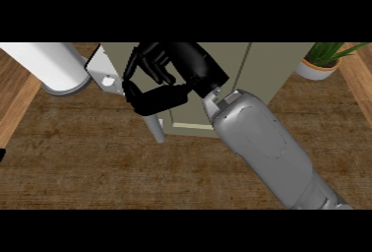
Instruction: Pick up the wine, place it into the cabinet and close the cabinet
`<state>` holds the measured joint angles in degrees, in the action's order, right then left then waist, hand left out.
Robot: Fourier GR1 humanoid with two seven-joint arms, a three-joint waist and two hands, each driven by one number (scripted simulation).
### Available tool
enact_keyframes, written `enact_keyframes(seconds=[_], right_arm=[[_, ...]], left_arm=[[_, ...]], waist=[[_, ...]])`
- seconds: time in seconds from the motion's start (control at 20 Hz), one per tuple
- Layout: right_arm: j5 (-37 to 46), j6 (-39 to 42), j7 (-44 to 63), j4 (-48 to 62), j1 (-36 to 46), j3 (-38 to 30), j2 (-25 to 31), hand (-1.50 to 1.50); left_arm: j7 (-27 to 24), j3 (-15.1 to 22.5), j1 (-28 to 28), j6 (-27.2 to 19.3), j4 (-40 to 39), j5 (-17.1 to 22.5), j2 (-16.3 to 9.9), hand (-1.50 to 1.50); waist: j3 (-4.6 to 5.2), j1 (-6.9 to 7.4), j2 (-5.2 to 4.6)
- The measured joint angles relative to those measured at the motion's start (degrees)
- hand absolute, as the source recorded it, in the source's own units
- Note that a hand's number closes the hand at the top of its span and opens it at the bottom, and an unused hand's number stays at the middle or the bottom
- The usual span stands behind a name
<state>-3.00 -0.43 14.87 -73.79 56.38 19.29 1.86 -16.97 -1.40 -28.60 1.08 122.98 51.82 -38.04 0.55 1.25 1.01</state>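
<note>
An olive-grey cabinet (240,78) stands at the back of the counter. Its door is shut and faces me, with a grey bar handle on its left side. My right hand (178,64) is up at the cabinet's front, right beside the door's edge. Its fingers (149,61) are relaxed and half bent over the thumb (156,98), and nothing shows between them. No wine bottle shows anywhere; the hand and forearm (269,147) hide part of the cabinet's shut door. A dark sliver (2,155) at the left edge may be my left hand.
A large white cylinder (51,66) lies at the back left, close to the shut cabinet. A potted green plant (323,59) stands at the back right. Brown wooden countertop (109,172) spreads in front of the cabinet.
</note>
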Motion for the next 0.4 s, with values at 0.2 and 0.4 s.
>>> enact_keyframes(seconds=[0.2,0.4], right_arm=[[-0.43,2.53,-3.24,2.04,0.82,-0.37,0.85,1.50],[-0.41,3.91,-5.85,3.90,1.63,-0.61,1.10,1.50]], left_arm=[[0.47,1.82,2.47,-1.44,-1.09,-1.33,1.30,-1.50],[0.92,3.50,5.49,-3.34,-2.49,-3.07,2.37,-1.50]], waist=[[0.35,0.14,0.10],[0.57,0.13,0.18]])
